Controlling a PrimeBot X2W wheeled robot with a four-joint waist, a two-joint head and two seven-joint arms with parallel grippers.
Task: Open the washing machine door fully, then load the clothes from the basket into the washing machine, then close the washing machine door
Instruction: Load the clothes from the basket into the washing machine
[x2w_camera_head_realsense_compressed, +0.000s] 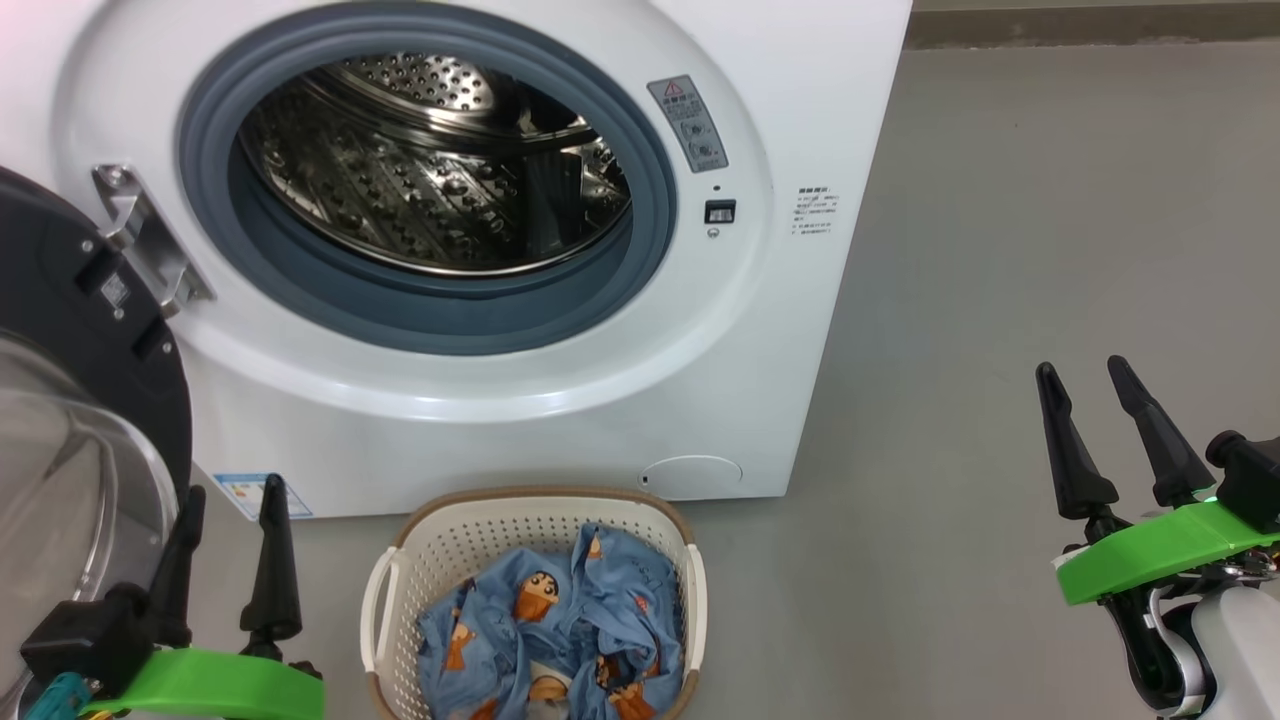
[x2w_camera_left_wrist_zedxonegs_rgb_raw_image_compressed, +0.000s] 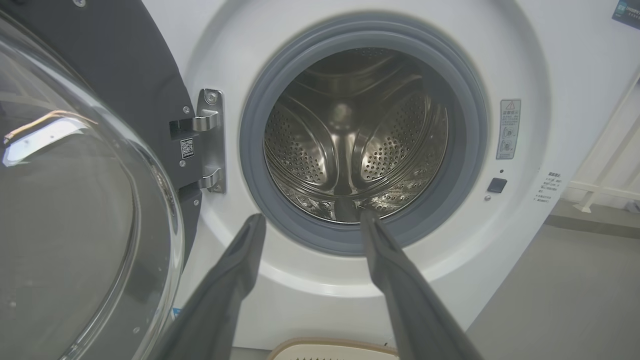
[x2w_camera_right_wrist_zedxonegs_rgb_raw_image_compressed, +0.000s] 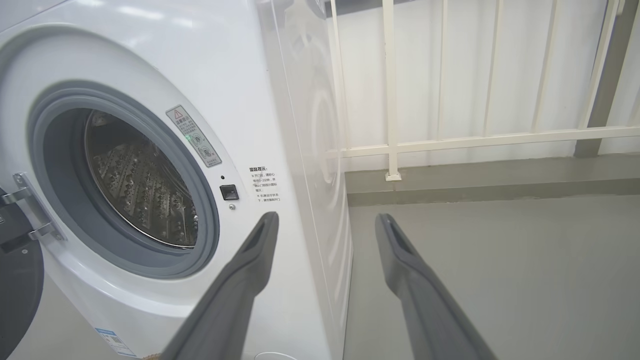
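The clothes (x2w_camera_head_realsense_compressed: 560, 620) lay crumpled in the basket (x2w_camera_head_realsense_compressed: 440, 540) on the floor (x2w_camera_head_realsense_compressed: 1000, 300), just near of the washer (x2w_camera_head_realsense_compressed: 800, 150), whose door (x2w_camera_head_realsense_compressed: 90, 330) stood open at the left. They looked soft, light and limp, best pinched at a raised fold mid-heap. The left gripper (x2w_camera_head_realsense_compressed: 232, 487) hovered just left of the basket and the right gripper (x2w_camera_head_realsense_compressed: 1082, 365) well off to the right. Both were spread wide and empty, with their fingers aimed at the washer.

— From where is the scene taken in?
— The washing machine (x2w_camera_head_realsense_compressed: 560, 420) is viewed from above and in front by the head camera, with the basket (x2w_camera_head_realsense_compressed: 450, 555) at the lower edge.
— And the wrists?
— The drum (x2w_camera_left_wrist_zedxonegs_rgb_raw_image_compressed: 350, 145) is faced squarely and closely from the left wrist. From the right wrist the machine's front right edge is seen obliquely, beside a white railing (x2w_camera_right_wrist_zedxonegs_rgb_raw_image_compressed: 392, 100). The drum is shared by all.
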